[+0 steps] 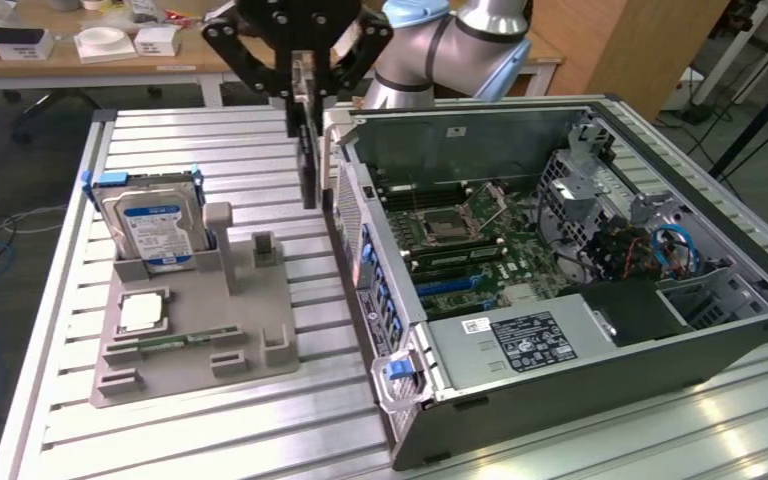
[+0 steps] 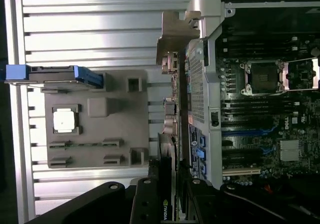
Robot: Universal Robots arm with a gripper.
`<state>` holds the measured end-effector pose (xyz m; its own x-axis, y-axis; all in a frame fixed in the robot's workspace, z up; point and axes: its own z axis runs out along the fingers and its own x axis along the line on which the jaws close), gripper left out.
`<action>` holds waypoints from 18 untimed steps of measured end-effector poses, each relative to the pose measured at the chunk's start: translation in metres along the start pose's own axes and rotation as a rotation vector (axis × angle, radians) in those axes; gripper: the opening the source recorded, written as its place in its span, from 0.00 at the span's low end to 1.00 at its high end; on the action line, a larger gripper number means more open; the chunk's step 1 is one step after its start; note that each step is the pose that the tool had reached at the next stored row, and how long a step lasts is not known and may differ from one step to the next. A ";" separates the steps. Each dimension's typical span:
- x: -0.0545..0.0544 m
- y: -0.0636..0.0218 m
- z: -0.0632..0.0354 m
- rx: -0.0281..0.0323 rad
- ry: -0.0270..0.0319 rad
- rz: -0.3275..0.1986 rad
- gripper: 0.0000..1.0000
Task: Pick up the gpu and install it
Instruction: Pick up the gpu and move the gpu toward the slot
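Observation:
My gripper [image 1: 307,88] is shut on the gpu [image 1: 309,160], which hangs edge-on and upright above the table. It is just beside the open computer case's rear wall [image 1: 352,215], on the exterior view's left of it. In the wrist view the gpu [image 2: 172,114] runs away from the fingers [image 2: 145,199] as a thin dark card with an NVIDIA mark. Its silver bracket [image 2: 172,37] is at the far end, over the gap between the grey fixture and the case. The motherboard [image 1: 471,235] lies exposed inside the case.
A grey fixture [image 1: 244,330] on the slatted table holds an upright blue-and-white-labelled hard drive [image 1: 155,225] and a square silver processor chip [image 1: 141,312]. The case holds a power supply [image 1: 524,340] and a drive cage [image 1: 598,195]. A desk with boxes [image 1: 104,42] stands behind.

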<state>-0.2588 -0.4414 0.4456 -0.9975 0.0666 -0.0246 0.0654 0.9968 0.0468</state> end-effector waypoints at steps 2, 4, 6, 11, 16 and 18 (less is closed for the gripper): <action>-0.008 0.0006 0.0002 0.0000 0.0001 0.000 0.26; -0.016 0.0010 0.0005 -0.0001 0.0001 0.000 0.26; -0.024 0.0016 0.0007 0.0000 0.0003 0.000 0.26; -0.042 0.0028 0.0013 -0.0001 0.0002 0.000 0.26; -0.061 0.0040 0.0017 0.0000 0.0003 0.000 0.26; -0.068 0.0045 0.0019 -0.0001 0.0003 0.000 0.26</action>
<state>-0.1911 -0.4414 0.4455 -0.9975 0.0662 -0.0243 0.0650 0.9968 0.0468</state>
